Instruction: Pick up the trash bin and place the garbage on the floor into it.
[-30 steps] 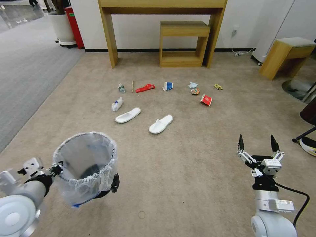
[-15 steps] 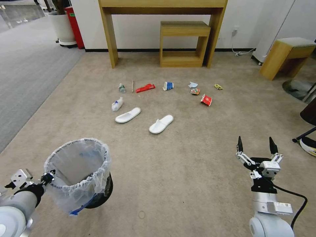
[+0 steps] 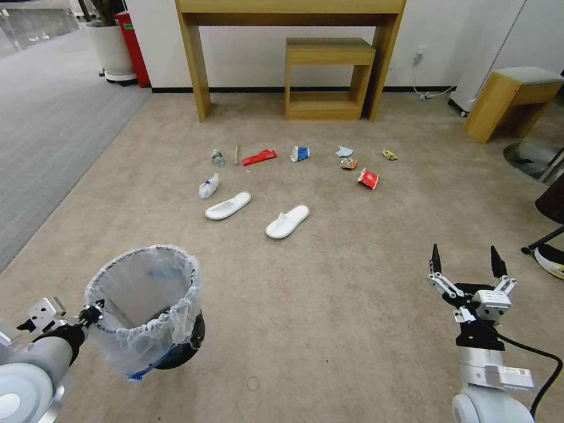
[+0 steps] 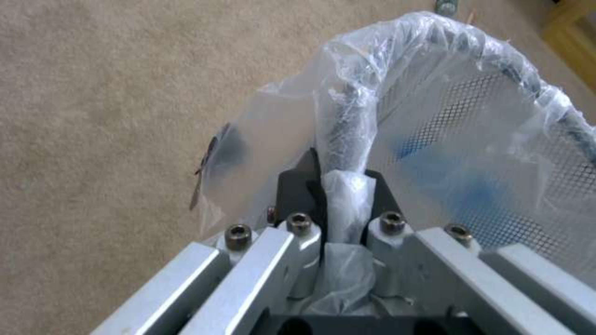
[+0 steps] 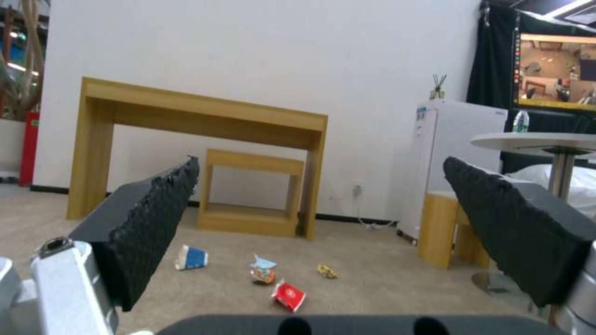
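While the left gripper (image 4: 344,186) clamps the trash bin (image 3: 144,308) rim, the right gripper's (image 3: 467,264) fingers spread apart.

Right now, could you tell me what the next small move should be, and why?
Probably drive forward toward the garbage: the left claw already grips the trash bin by its rim, the right claw is open and empty, and the nearest slipper lies well beyond it.

Head camera looks down across the carpet toward the wooden table (image 3: 291,12); right wrist camera faces it low, sharing that table (image 5: 199,114).
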Available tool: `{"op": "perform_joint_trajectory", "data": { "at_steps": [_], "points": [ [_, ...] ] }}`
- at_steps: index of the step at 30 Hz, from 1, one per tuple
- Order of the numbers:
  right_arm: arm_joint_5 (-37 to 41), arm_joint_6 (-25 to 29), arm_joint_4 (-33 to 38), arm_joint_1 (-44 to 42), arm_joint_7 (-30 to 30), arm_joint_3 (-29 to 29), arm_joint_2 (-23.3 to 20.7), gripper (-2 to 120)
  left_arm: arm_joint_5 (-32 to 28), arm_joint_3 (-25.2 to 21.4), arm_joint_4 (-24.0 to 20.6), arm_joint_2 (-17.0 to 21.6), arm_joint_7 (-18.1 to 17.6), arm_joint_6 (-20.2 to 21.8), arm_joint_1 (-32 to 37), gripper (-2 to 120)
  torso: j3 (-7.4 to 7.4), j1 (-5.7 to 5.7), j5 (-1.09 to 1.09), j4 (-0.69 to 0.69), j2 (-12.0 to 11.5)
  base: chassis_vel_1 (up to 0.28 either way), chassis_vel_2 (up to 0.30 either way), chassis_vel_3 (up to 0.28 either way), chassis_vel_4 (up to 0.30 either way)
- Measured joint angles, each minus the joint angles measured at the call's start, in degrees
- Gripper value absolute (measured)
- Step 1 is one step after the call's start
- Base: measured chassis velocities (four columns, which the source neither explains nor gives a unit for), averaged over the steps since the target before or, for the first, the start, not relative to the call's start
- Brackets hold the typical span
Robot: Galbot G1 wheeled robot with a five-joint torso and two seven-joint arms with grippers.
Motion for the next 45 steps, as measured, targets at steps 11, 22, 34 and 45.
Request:
{"op": "perform_joint_trajectory", "data": {
  "at_steps": [11, 22, 34, 45],
  "points": [
    [0.0, -0.5, -0.2, 0.7, 0.8, 0.0, -0.1, 100, 1.3, 0.6, -0.3, -1.0, 1.4, 0.0, 0.3, 3, 0.00, 0.00, 0.00, 0.00, 0.0, 0.024, 0.058, -0.025, -0.053],
    [0.4, -0.5, -0.2, 0.8, 1.1, 0.4, -0.3, 100, 3.6, 2.1, -1.7, -2.5, 2.1, 0.0, 0.5, 3, 0.00, 0.00, -0.02, 0.00, 0.0, 0.046, 0.328, -0.052, -0.330],
    [0.4, -0.6, -0.1, 0.9, 1.1, 0.2, -0.1, 100, 3.5, 2.3, -1.7, -2.5, 2.5, 0.0, 0.3, 3, -0.01, -0.01, -0.01, -0.01, 0.0, 0.011, 0.559, -0.016, -0.563],
    [0.4, -0.8, -0.3, 1.2, 1.1, 0.2, -0.1, 100, 3.9, 3.2, -1.4, -2.8, 3.0, 0.0, 0.3, 3, 0.00, -0.01, -0.01, 0.01, 0.0, -0.189, 0.521, 0.200, -0.528]
  ]
}}
